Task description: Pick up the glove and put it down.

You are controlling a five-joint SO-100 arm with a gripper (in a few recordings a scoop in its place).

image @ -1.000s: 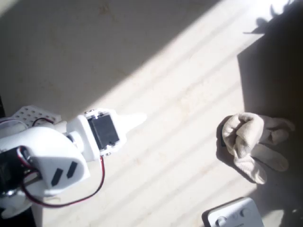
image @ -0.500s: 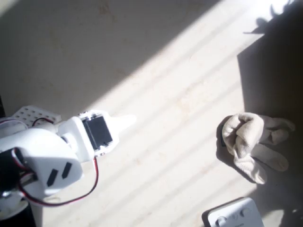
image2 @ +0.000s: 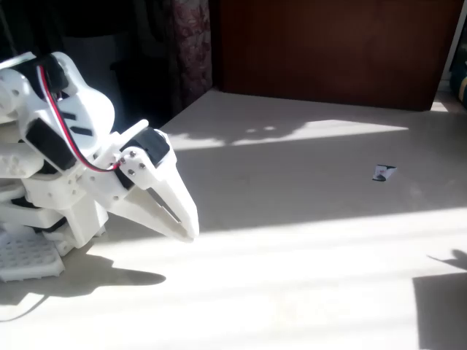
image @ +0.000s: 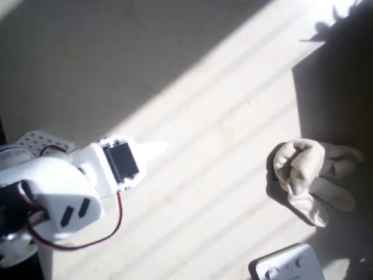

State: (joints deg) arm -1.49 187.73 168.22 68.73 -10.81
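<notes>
The cream knit glove (image: pixel 306 172) lies crumpled on the pale table at the right of the overhead view, its stubby fingers pointing right and down, half in shadow. My white gripper (image: pixel 158 148) is far to its left, close to the arm's base, with its tip pointing toward the glove. In the fixed view the gripper (image2: pixel 187 230) angles down over the table with its jaws together and nothing between them.
A white plastic box with round buttons (image: pixel 288 266) sits at the bottom edge, below the glove. A small dark-and-white card (image2: pixel 382 173) lies far out on the table. A perforated white base plate (image: pixel 36 143) is beside the arm. A dark wall backs the table.
The gripper has drawn back to the left, away from the glove, mostly in the first half second. The glove has not moved.
</notes>
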